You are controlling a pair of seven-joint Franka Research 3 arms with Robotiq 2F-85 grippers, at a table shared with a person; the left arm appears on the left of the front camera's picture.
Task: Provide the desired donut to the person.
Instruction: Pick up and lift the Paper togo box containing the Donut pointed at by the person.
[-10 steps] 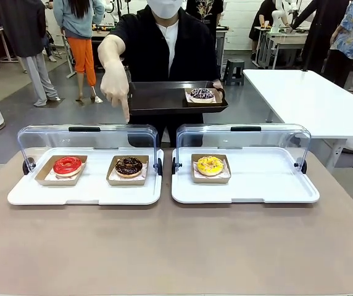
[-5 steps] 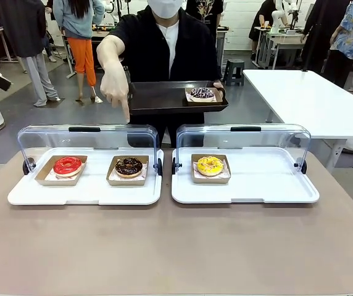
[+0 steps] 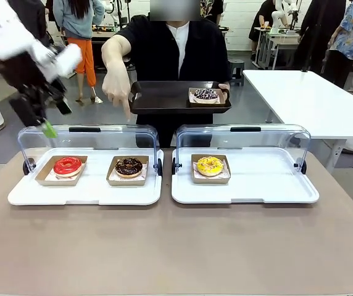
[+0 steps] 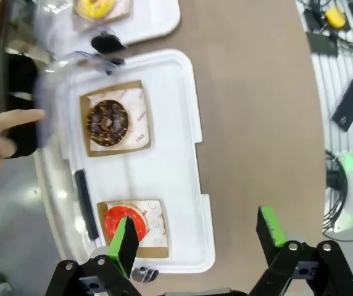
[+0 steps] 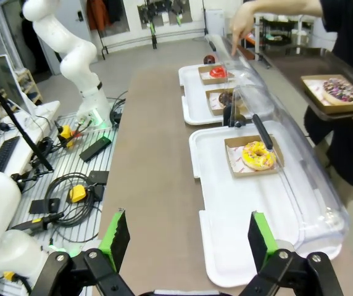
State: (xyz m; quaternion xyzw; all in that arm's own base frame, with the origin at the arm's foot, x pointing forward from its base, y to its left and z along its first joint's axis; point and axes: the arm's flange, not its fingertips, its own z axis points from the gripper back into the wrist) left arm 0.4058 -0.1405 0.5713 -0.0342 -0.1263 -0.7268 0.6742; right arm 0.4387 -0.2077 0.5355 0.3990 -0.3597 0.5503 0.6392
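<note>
Left wrist view: the person's hand (image 4: 5,140) points at the round, glossy chocolate donut (image 4: 107,122) on brown card (image 4: 137,117), at the smooth white tray (image 4: 179,166) end beside the second tray. Left gripper (image 4: 196,233) and right gripper (image 5: 187,238) gape wide, empty. Front view: clear domed lid (image 3: 87,140).

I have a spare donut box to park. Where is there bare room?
Free: the right tray to the right of the yellow donut; the table strip in front of both trays; the black tray left of its sprinkled donut. Crowded: the left tray, holding the red donut and chocolate donut.
</note>
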